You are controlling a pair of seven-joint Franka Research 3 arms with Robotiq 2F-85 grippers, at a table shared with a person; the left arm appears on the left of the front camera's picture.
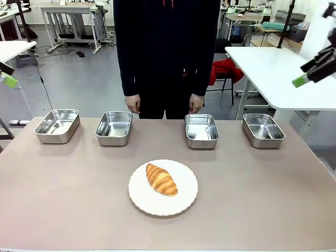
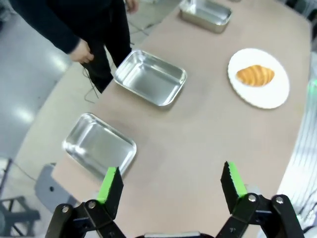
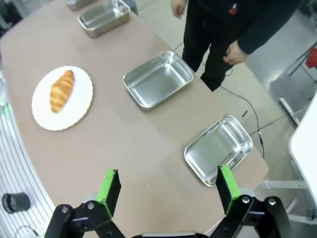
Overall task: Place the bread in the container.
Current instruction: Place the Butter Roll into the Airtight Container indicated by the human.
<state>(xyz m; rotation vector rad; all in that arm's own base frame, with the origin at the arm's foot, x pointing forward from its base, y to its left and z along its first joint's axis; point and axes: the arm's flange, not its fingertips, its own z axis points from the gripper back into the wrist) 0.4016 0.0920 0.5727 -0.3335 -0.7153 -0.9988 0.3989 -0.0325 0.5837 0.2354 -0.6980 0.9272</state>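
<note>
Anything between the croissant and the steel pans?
Nothing visible. The croissant lies on the white plate; bare table runs from it to the four pans. The left gripper and right gripper are open, off to the sides.

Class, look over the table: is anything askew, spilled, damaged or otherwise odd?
Nothing stands out. The golden-brown croissant lies whole on the round white plate, and the four shallow stainless-steel pans stand upright and empty in a row beyond it.

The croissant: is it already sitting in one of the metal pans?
No, the croissant lies on the round white plate, on the robot's side of the row of steel pans.
</note>
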